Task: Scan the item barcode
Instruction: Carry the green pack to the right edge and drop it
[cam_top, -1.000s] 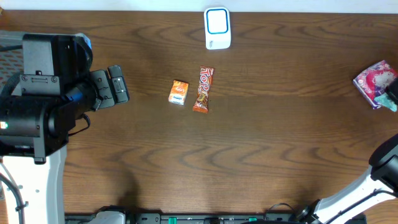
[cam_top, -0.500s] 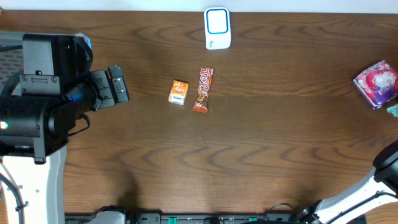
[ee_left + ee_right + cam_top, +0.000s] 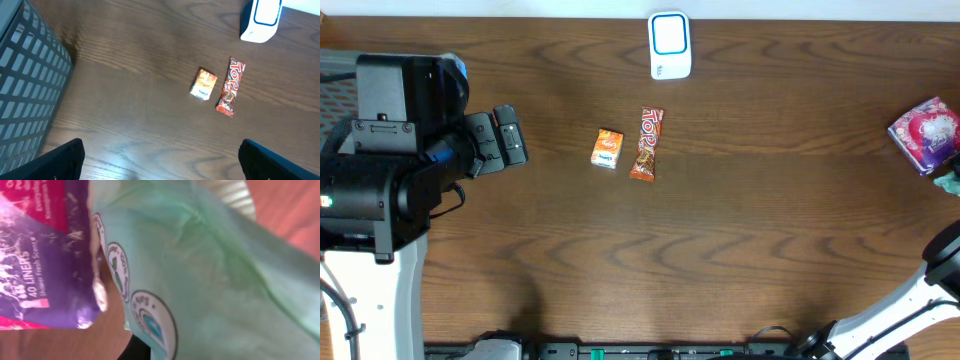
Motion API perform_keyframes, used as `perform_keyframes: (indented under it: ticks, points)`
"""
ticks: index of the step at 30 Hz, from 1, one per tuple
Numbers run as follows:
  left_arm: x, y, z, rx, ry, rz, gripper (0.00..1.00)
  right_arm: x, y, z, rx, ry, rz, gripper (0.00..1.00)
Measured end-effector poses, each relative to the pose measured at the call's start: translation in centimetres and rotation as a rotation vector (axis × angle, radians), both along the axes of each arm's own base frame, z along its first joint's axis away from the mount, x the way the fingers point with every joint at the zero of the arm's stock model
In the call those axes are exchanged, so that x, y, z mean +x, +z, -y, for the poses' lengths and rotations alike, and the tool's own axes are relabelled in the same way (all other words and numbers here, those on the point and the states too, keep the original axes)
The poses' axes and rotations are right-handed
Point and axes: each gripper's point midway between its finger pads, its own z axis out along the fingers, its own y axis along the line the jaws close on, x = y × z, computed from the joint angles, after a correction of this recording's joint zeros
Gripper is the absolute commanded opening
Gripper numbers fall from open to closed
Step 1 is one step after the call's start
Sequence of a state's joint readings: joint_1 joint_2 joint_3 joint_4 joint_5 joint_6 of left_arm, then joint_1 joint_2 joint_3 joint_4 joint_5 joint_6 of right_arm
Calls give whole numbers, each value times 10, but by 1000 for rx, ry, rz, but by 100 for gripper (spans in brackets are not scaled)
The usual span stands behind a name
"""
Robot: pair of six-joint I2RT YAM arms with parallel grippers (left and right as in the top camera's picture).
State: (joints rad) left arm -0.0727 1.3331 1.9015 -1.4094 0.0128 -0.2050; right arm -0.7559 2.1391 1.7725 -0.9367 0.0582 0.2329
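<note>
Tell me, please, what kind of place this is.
Probably a mock shop checkout set up as a robot test bench: a white scanner-like device, a candy bar and an orange packet lie on a wooden table.

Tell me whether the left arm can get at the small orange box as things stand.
Probably yes. The left hand hangs open, pointed toward the orange box, with only bare table between them. The Top candy bar lies beyond the box, apart from it, not blocking.
</note>
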Motion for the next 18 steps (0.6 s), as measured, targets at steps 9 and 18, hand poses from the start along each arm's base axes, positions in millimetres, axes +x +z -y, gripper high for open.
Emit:
perform_keyframes:
  ticks: [9, 18]
  points:
    - [0, 0, 0, 0, 0, 0, 98, 42, 5, -24, 147, 88, 220, 7]
    - [0, 0, 0, 0, 0, 0, 98, 41, 4, -36, 206, 112, 231, 1]
